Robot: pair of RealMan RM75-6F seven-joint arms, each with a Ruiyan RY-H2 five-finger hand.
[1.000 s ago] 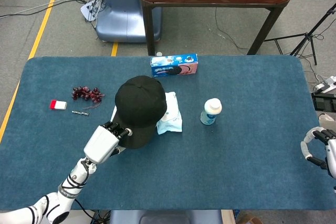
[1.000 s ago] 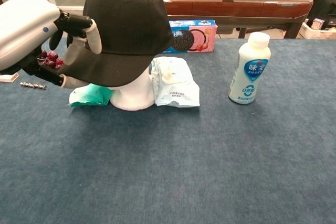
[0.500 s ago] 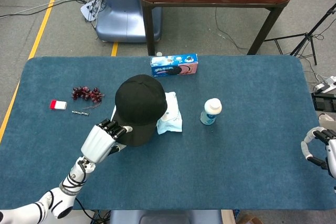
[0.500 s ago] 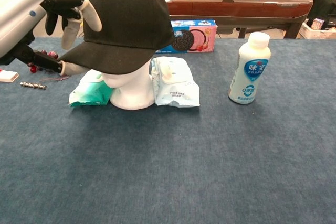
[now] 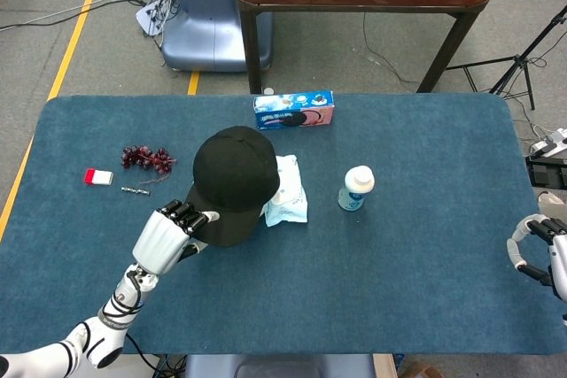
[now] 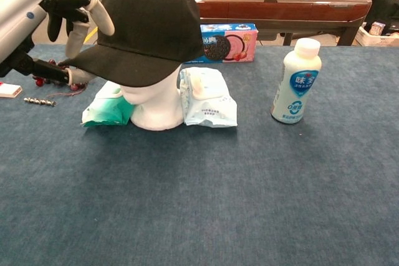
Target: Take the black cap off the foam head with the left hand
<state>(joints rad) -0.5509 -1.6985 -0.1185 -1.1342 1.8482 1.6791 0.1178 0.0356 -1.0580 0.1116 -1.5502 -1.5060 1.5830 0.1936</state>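
Observation:
A black cap [image 5: 235,179] sits on the white foam head [image 6: 153,107] near the table's middle; in the chest view the cap's brim slopes down over the face, so only the lower part of the head's face shows beneath. My left hand [image 5: 168,236] pinches the brim's front edge, and the chest view shows this hand [image 6: 37,23] with fingers over the brim and thumb under it. My right hand [image 5: 539,254] hangs off the table's right edge, holding nothing, its fingers loosely curved apart.
A pack of wipes [image 6: 207,96] and a green packet [image 6: 103,110] flank the foam head. A white bottle [image 6: 296,80] stands to the right, a cookie box [image 5: 293,110] behind. Grapes [image 5: 146,158], a small red-white block [image 5: 98,177] and a screw [image 5: 135,190] lie at the left.
My left hand has lifted the cap's brim up and to the left. The brim has risen a little but still covers most of the foam head's face. The right hand stays still.

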